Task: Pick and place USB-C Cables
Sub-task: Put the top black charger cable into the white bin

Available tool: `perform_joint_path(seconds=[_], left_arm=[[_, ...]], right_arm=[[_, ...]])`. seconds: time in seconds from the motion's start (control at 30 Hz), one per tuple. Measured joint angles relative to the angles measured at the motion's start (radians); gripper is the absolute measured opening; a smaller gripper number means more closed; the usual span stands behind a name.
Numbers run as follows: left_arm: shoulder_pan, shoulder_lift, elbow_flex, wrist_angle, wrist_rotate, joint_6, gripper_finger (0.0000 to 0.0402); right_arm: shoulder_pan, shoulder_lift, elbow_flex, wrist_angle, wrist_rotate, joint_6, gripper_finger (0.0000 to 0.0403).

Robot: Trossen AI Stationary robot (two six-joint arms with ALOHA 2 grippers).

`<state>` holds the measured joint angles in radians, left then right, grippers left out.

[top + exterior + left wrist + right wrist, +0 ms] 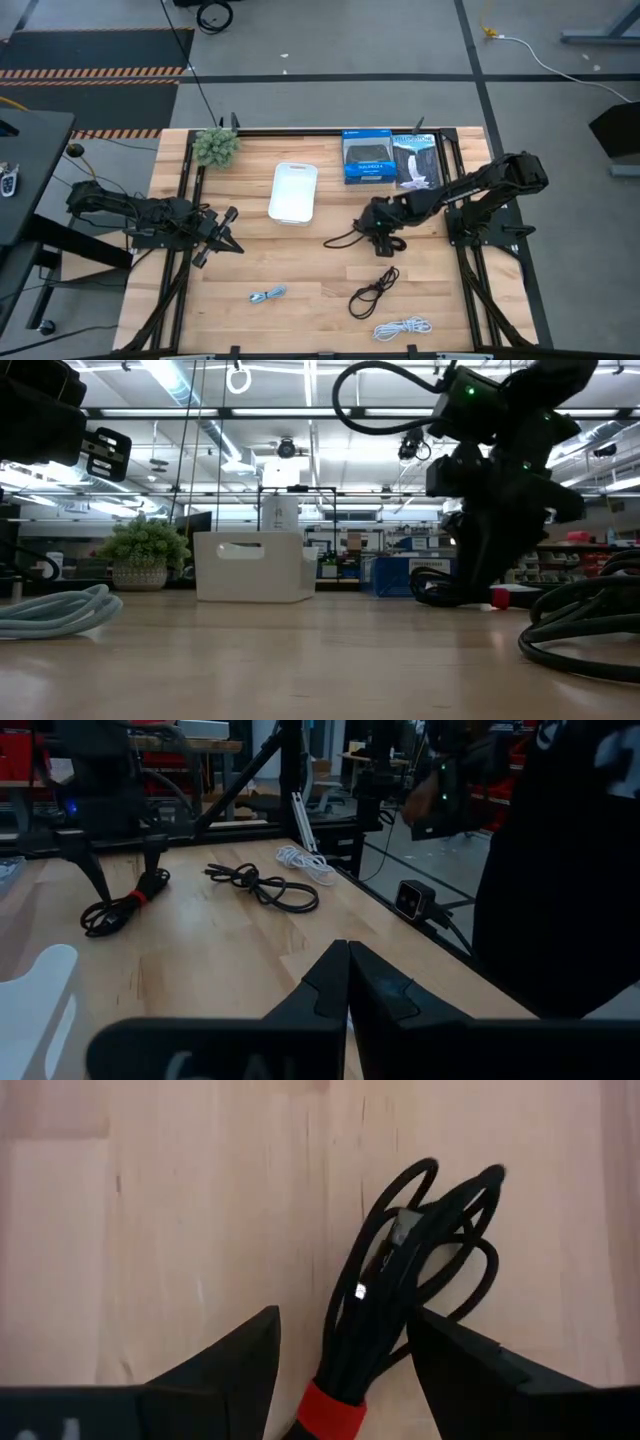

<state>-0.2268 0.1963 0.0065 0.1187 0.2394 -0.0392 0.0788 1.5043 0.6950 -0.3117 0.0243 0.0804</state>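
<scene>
With my right pincer (340,1370) released and straddling the black cable with the red band (400,1290), which lies on the bench (300,270) right of the white bin (293,192), I centre both fingers before clenching.

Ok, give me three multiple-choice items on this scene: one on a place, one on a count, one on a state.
1. The white bin stands:
A. right of the blue box
B. between the plant and the blue box
C. at the table's near edge

2. Cable bundles visible from above:
A. two
B. three
C. four

3. The right gripper is:
A. open around the red-banded black cable
B. shut in the air
C. holding the bin

Answers:
1 B, plant left of it, blue box right.
2 C, also black, white, pale blue.
3 A, the cable lies between spread fingers.
</scene>
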Motion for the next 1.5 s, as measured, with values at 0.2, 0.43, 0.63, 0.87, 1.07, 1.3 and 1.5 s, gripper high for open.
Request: perform_joint_path(seconds=[0.2,0.43,0.63,0.87,1.07,1.3,1.5], left_arm=[[0.000,0.000,0.000,0.000,0.000,-0.001,0.0011],[0.000,0.000,0.000,0.000,0.000,-0.001,0.0011],[0.000,0.000,0.000,0.000,0.000,0.000,0.0011],[0.000,0.000,0.000,0.000,0.000,0.000,0.0011],[0.000,0.000,0.000,0.000,0.000,-0.001,0.0011],[0.000,0.000,0.000,0.000,0.000,0.000,0.0011],[0.000,0.000,0.000,0.000,0.000,-0.001,0.0011]], right_arm=[[0.020,0.000,-0.032,0.043,0.081,-0.028,0.0197],[0.029,0.000,-0.033,0.077,0.124,-0.051,0.0122],[0.029,0.000,-0.033,0.076,0.125,-0.051,0.0033],[0.026,0.000,-0.019,0.084,0.113,-0.021,0.0020],[0.003,0.000,0.047,0.082,0.054,-0.022,0.0014],[-0.038,0.000,0.129,0.077,0.004,-0.020,0.0014],[-0.060,0.000,0.224,0.124,-0.044,0.093,0.0014]])
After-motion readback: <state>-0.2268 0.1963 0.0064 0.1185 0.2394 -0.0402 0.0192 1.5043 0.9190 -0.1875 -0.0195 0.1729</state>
